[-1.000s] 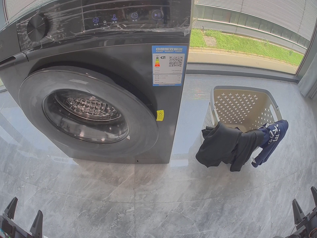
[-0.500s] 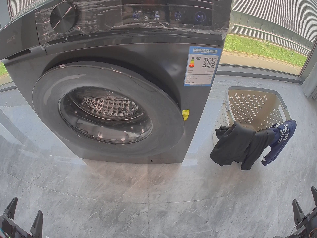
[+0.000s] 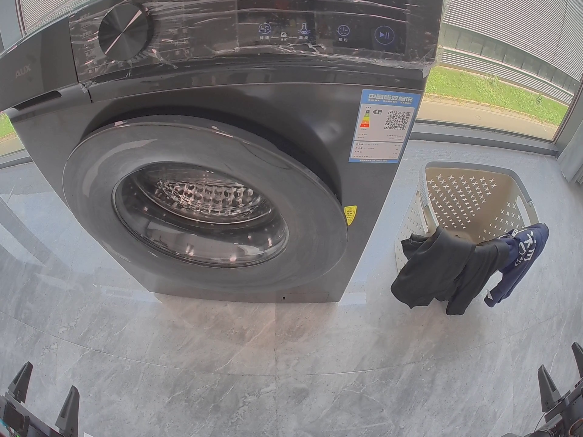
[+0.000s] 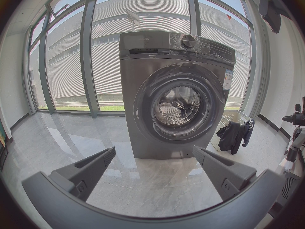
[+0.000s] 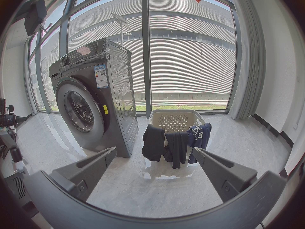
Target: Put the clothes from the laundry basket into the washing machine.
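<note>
Here I am, facing the dark grey front-loading washing machine (image 3: 340, 153), plastic film over its control panel. Its round door (image 3: 200, 213) with the glass porthole looks shut, steel drum visible behind it. To my right of the machine, on the glossy grey stone-look floor (image 3: 273, 359), stands the cream plastic laundry basket (image 3: 473, 195) with star-shaped holes, close to the tall window (image 5: 190, 48).

2 pieces hang over the basket's near rim. The black garment (image 3: 437, 268) droops down the outside almost to the floor, and the navy garment (image 3: 522, 256) with white print hangs just beside it at the right corner.

My left gripper (image 4: 153, 149) hovers high over the floor in front of the machine, fingers spread wide, nothing between them. My right gripper (image 5: 154, 150) is on the right, fingers just as wide apart and empty, pointing toward the basket and well apart from the clothes.
</note>
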You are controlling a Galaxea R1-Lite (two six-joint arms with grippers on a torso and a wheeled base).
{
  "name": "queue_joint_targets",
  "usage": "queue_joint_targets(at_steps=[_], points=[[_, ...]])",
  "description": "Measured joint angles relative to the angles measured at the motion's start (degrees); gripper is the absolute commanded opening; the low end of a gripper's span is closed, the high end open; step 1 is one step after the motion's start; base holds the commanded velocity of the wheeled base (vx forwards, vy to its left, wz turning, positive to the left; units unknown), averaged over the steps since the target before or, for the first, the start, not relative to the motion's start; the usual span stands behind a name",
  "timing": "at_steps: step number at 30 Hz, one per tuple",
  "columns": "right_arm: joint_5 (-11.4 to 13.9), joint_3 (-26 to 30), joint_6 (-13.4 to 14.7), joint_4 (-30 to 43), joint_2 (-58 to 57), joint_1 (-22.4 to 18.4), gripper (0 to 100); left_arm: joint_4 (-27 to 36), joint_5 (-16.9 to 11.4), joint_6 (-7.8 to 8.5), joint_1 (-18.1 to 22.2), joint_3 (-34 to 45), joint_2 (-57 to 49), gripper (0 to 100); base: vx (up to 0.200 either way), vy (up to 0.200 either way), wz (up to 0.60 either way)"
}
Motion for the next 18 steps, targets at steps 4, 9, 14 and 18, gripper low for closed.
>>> queue_joint_targets(at_steps=[4, 9, 14, 18], points=[[0.00, 0.00, 0.00, -0.02, 0.00, 0.02, 100, 0.02, -0.02, 0.05, 0.00, 0.00, 0.00, 100, 0.000, 0.200, 0.00], [0.00, 0.00, -0.02, 0.00, 0.00, -0.01, 100, 0.00, 0.01, 0.06, -0.01, 0.00, 0.00, 100, 0.000, 0.200, 0.00], [0.01, 0.00, 0.00, -0.02, 0.00, 0.00, 100, 0.02, 0.04, 0.20, -0.06, 0.00, 0.00, 100, 0.000, 0.000, 0.00], [0.01, 0.00, 0.00, -0.02, 0.00, 0.02, 100, 0.00, 0.04, 0.24, -0.11, 0.00, -0.02, 100, 0.000, 0.000, 0.00]])
